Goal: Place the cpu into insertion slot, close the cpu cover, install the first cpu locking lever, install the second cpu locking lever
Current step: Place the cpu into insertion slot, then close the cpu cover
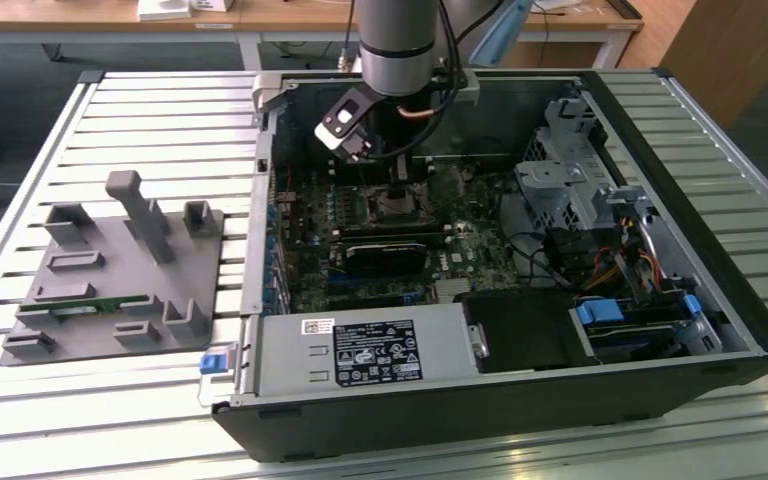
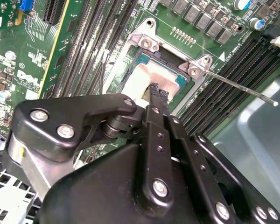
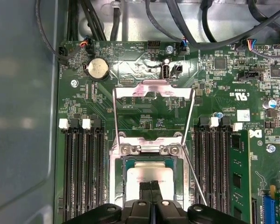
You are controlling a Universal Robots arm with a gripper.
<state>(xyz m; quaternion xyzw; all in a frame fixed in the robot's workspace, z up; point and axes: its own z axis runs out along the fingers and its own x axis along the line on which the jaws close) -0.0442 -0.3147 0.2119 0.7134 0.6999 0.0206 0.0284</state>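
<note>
The cpu (image 3: 151,173) lies silver top up inside the insertion slot (image 3: 115,186) on the green motherboard; in the second wrist view the cpu (image 2: 147,74) shows just past my fingertips. The cpu cover (image 3: 154,89), a thin silvery frame, stands swung open behind the slot on its hinge. One thin locking lever (image 3: 196,183) sticks out loose beside the socket, seen as a lever (image 2: 238,86) rod in the second wrist view. My gripper (image 3: 151,185) hangs shut right over the chip's middle, gripper (image 2: 157,89) tips at or just above its top. In the exterior view the gripper (image 1: 404,183) is inside the case above the socket (image 1: 395,206).
Black memory slots (image 3: 81,172) flank the socket on both sides. A black card (image 1: 391,250) lies just in front of it, the power supply (image 1: 364,350) nearer still, a drive cage (image 1: 564,190) and cables at the exterior view's right. A grey fixture tray (image 1: 117,270) sits outside the case.
</note>
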